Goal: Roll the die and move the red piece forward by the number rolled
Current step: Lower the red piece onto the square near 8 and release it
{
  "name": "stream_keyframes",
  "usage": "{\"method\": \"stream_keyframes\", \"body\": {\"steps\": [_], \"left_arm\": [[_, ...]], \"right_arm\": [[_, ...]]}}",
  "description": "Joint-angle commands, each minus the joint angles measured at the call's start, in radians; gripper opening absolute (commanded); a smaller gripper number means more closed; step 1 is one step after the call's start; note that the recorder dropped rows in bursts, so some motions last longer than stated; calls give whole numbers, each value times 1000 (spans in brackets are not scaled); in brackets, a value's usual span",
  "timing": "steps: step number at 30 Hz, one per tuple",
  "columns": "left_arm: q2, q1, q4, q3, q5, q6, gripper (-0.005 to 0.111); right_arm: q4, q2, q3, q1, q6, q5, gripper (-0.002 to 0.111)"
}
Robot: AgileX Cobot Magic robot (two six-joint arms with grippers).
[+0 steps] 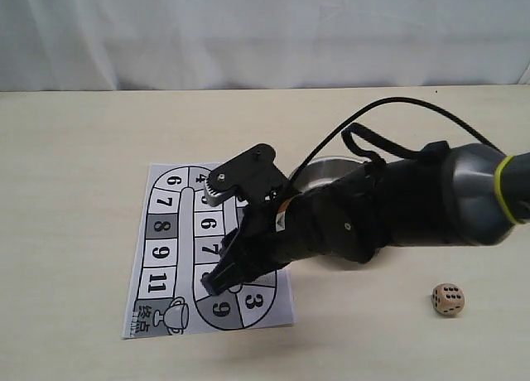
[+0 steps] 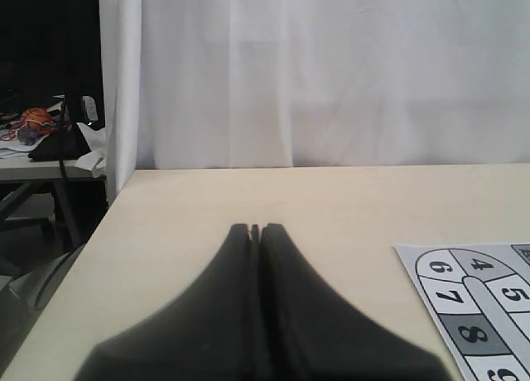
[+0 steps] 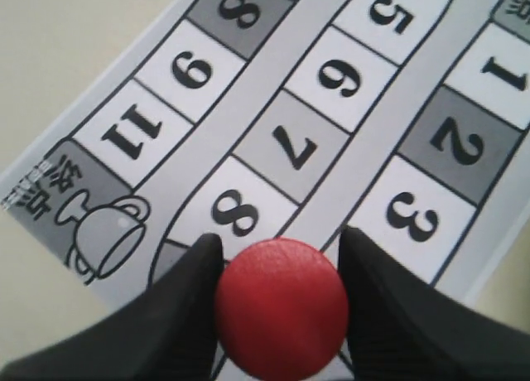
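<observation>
The die [image 1: 448,299] lies well right of the game board [image 1: 157,232], so the roll looks done. The right gripper [image 3: 280,242] pinches the red piece [image 3: 281,306] over the track near square 8; next it must be set on the counted square. The left gripper [image 2: 255,232] is closed and empty.

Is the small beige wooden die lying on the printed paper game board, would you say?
No, the small beige wooden die rests on the bare tabletop, apart from the printed paper game board.

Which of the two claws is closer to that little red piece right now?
The right. The right claw grips the red piece above the board. The left claw is shut over bare table beyond the board's edge.
</observation>
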Motion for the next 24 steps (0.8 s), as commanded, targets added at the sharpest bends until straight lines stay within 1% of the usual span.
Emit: {"method": "stream_keyframes", "body": {"steps": [1,6,12,18,24], "left_arm": [[-1,0,-2,-5,-14,-2,0],[-1,0,-2,-5,-14,-2,0],[-1,0,-2,-5,-14,-2,0],[-1,0,-2,-5,-12,-2,0],[-1,0,-2,-5,-12,-2,0]], "right_arm": [[-8,-9,24,37,2,-1,4],[-8,-9,65,26,2,-38,4],[-3,6,126,24,3,-161,4],[-3,87,130,24,3,-163,4],[-3,86,126,24,3,-165,4]]}}
